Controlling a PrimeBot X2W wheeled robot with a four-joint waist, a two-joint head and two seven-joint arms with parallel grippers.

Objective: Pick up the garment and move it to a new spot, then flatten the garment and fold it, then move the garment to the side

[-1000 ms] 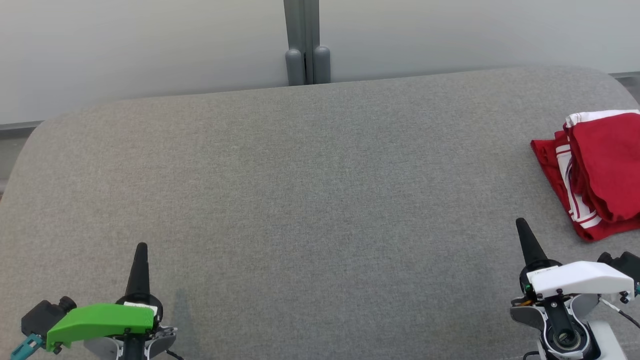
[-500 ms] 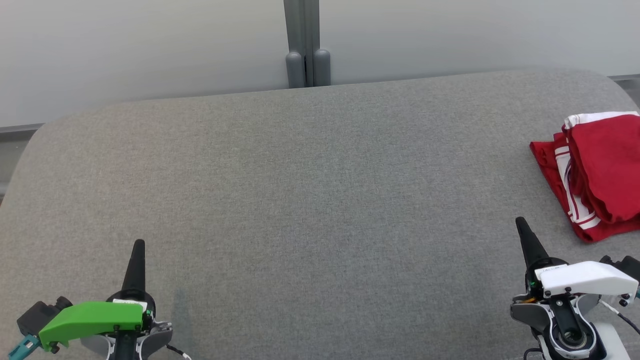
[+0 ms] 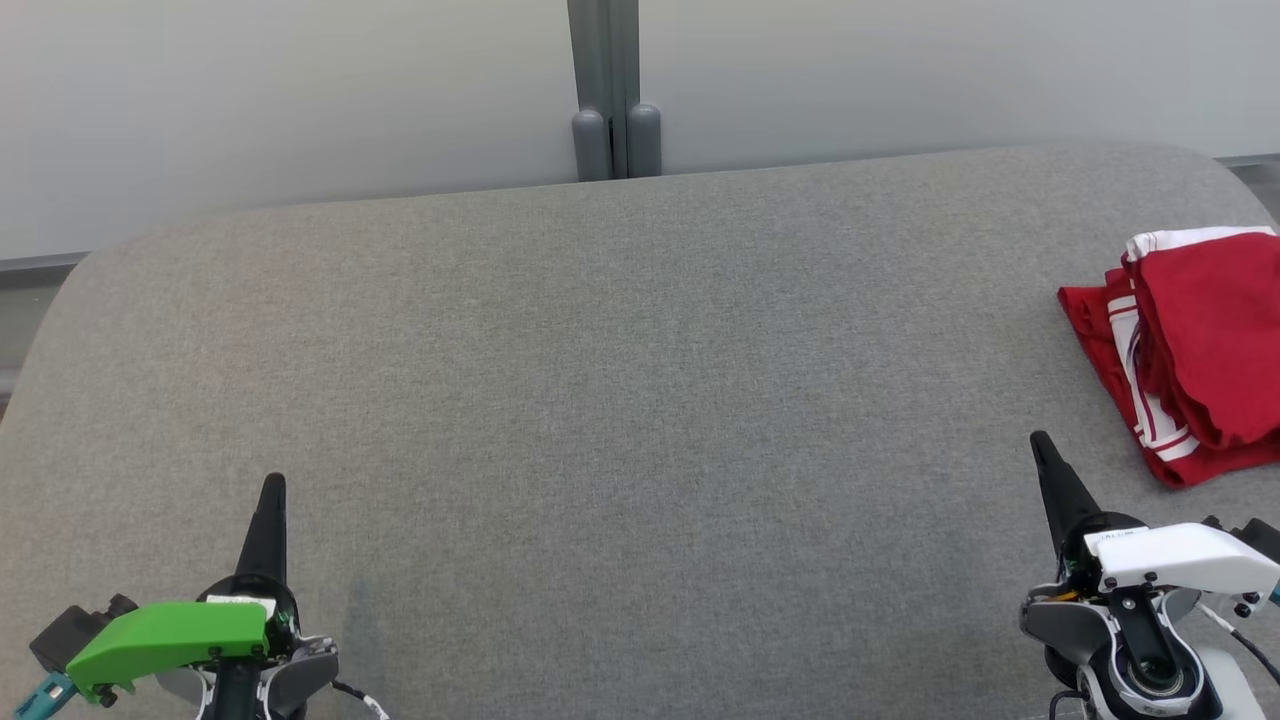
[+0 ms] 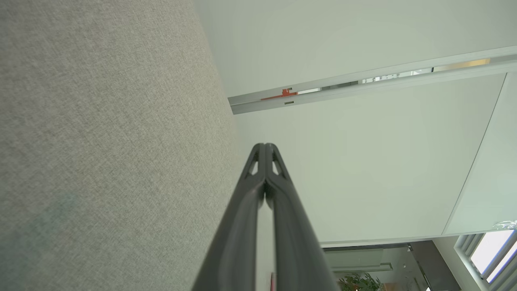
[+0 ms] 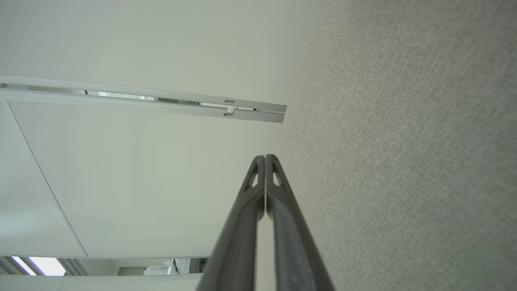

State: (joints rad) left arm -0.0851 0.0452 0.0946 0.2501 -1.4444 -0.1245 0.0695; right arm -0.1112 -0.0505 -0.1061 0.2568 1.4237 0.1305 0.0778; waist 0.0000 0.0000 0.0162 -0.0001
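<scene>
Left gripper [image 3: 272, 482] and right gripper [image 3: 1038, 440] are closed, empty

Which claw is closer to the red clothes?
The right claw, with the white cover: the red garment lies near it. The green-covered left claw is far off.

Garment [image 3: 1205, 330]: right portion cut off by the frame edge; lower layers hidden beneath its top fold. Right gripper [image 3: 1040, 445], near the garment: wrist housing cut by the bottom edge. Left gripper [image 3: 272, 485], well apart from the garment: same.
</scene>
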